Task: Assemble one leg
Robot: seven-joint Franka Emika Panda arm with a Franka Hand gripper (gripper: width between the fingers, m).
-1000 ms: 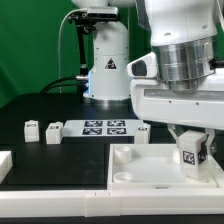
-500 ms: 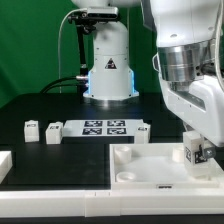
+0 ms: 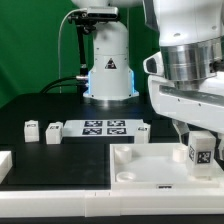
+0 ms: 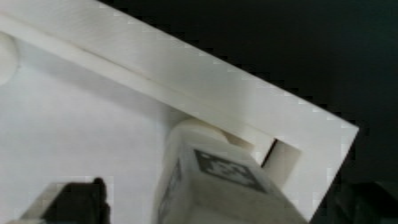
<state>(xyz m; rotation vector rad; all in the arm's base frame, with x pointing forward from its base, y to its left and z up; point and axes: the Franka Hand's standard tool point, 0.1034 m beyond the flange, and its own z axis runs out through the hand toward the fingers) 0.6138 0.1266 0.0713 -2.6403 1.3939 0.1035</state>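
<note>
Leg (image 3: pixel 200 153) looks ungripped between my open fingers (image 3: pixel 199 146), in the panel's corner. Only the wrist view shows the narrow gap between it and the panel's rim (image 4: pixel 214 85).

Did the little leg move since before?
Yes. The leg has shifted a little toward the exterior view's right, farther from the marker board, which lies where it was.

Exterior low, frontal — wrist close, sharing leg (image 3: pixel 200 154)

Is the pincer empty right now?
Yes, the pincer is open around, but not gripping, a small white leg with a black-and-white tag on its face.
</note>
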